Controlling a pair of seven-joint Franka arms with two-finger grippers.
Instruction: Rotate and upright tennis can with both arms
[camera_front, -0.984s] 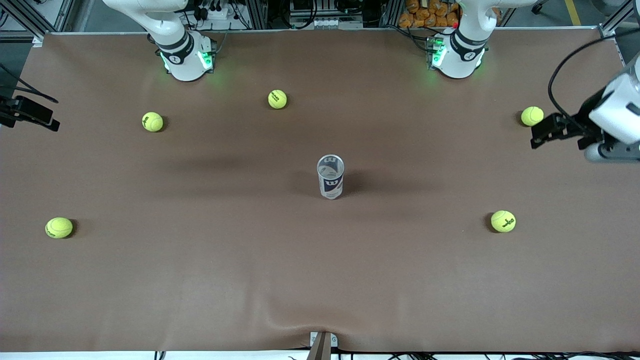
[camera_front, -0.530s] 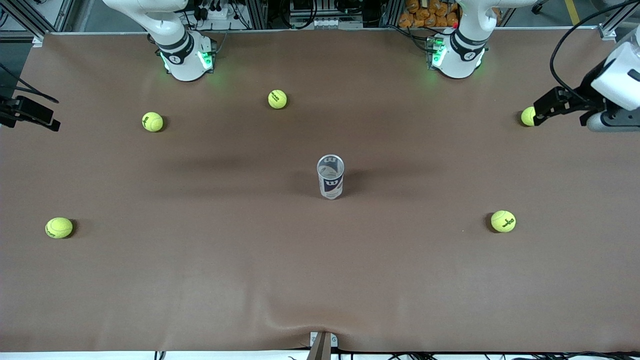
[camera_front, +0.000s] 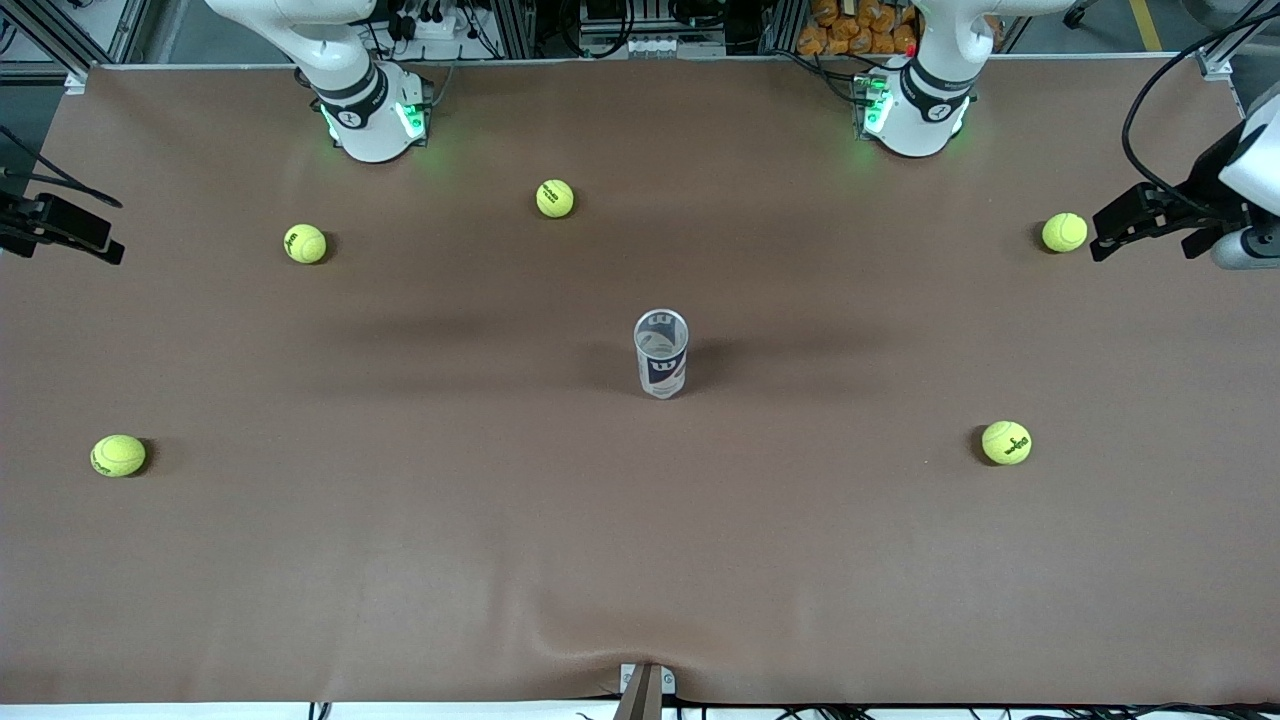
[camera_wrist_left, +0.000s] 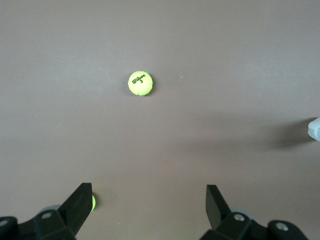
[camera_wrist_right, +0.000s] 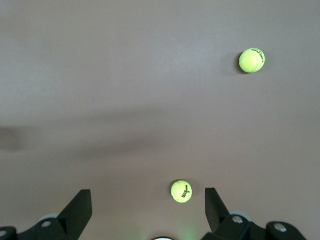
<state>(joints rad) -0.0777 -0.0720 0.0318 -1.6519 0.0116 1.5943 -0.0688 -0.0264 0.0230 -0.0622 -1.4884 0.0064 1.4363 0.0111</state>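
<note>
Upright tennis can (camera_front: 661, 353) at frame centre on the table (camera_front: 400, 560), open mouth showing nothing inside.
Left gripper (camera_wrist_left: 148, 201) and right gripper (camera_wrist_right: 148, 206) spread wide, empty, cut off at frame edges.

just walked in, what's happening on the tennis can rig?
Nothing is being handled. The tennis can stands upright mid-table, open end up, untouched. Five tennis balls lie scattered around it on the brown table. The left gripper hangs with jaws open at the left arm's end of the table, beside a ball. The right gripper hangs open-jawed at the right arm's end. Neither holds anything.
</note>
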